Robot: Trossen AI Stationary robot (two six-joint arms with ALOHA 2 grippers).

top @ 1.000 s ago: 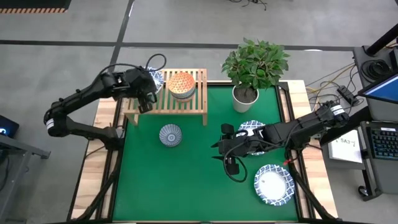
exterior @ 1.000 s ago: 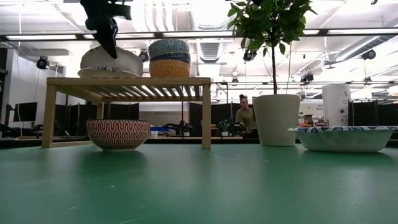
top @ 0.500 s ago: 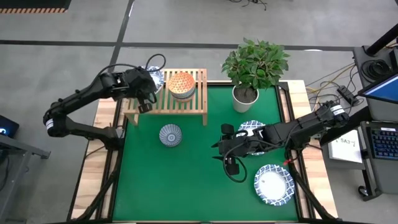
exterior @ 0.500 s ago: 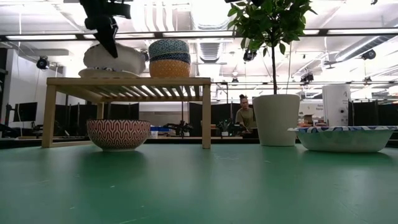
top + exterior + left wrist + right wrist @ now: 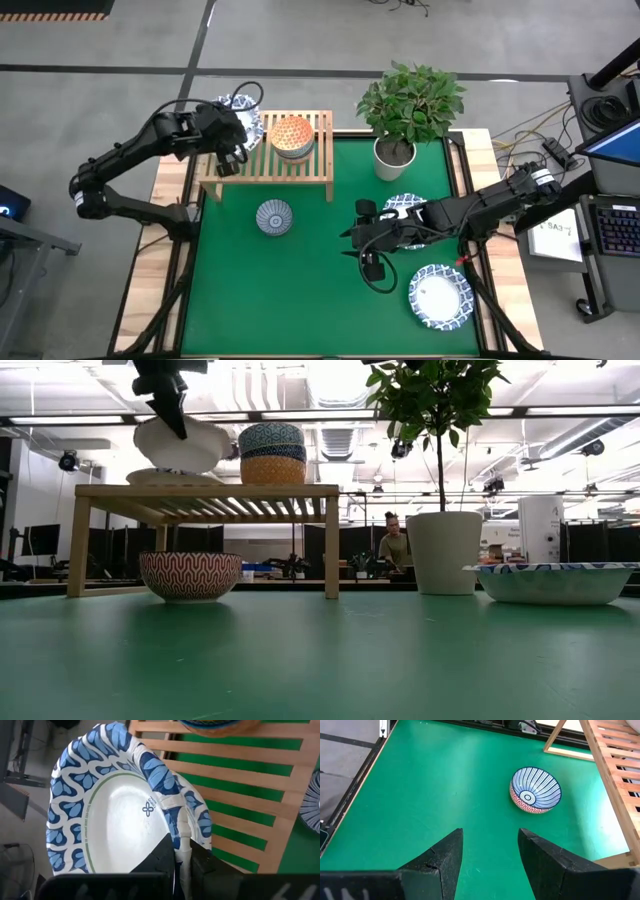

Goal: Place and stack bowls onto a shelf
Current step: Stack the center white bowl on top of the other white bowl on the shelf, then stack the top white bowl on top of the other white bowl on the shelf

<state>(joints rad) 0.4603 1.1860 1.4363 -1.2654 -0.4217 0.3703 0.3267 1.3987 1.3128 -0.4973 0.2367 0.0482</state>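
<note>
plant point(image 5: 437, 390) top cut off — distant person point(image 5: 396, 546) too small.

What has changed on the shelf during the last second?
The left tool closed on the rim of the top white bowl and lifted it, tilted, off the bowl beneath. The stacked small bowls, the red bowl and the right tool stayed put.

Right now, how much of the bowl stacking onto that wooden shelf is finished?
Done: two small patterned bowls sit stacked on the low light-wood slatted shelf, and a shallow bowl lies beside them. In hand: the left gripper is shut on a wide white bowl with a blue patterned rim, lifted above the shelf. Left: the red-patterned deep bowl and two shallow bowls on the green mat; the right gripper waits open.
</note>
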